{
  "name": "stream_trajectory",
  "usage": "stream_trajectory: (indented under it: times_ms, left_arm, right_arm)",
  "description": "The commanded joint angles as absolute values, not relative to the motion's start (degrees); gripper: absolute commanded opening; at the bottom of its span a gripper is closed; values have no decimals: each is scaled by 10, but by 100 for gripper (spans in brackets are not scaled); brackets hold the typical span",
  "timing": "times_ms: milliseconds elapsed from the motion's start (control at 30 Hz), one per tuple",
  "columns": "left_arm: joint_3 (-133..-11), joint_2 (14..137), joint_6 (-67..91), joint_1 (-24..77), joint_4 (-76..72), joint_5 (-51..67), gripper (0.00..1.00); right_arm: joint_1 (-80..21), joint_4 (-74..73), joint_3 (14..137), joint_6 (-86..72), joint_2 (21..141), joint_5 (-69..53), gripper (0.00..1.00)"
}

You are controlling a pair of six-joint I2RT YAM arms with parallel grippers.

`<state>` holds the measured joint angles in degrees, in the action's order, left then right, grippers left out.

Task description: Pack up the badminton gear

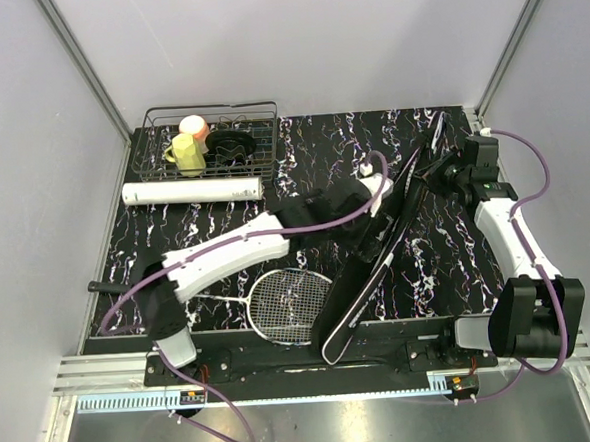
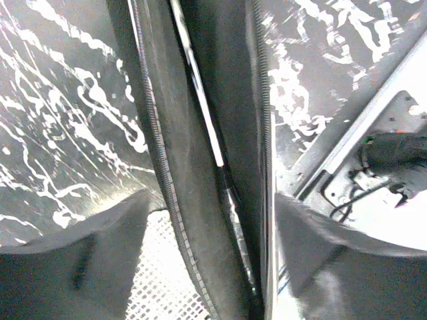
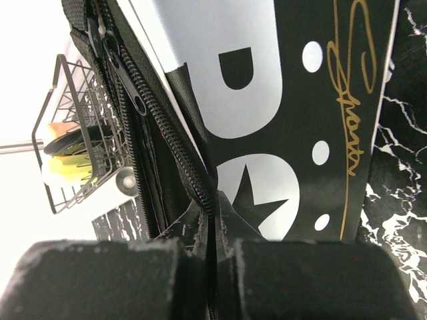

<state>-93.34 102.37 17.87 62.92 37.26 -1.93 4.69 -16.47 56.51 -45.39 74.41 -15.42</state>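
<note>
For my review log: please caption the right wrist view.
The right tool pinches the black bag at its zipper, with the wire basket behind.

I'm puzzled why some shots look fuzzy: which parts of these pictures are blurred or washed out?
Top view: sharp except for the motion-blurred left arm, and evenly lit, with a sheen on the metal strip. Left wrist: the near left fingers are blurred. Right wrist: the right fingers are soft, and the background around the wire basket is washed white.
</note>
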Motion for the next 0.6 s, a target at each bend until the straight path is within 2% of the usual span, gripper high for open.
stream_trajectory:
  times_ms: [0,100,300,400,567]
  left_arm:
    - [-933,932,172,621,357,25,89]
    - [-921,890,170,614,365,18,92]
    - [-861,838,159,593,361,27,88]
    - [-839,857,166,595,346,73,89]
    - [-821,931,173,594,316,70,91]
  right_arm:
    - [43,-174,607,-408,731,-125,0]
    - [43,-184,614,-383,734,-112,0]
    - [43,-187,621,-366,744,-121,0]
    - [42,-188,627,-366,749,-135,0]
    - [43,-187,633,-373,751,-144,0]
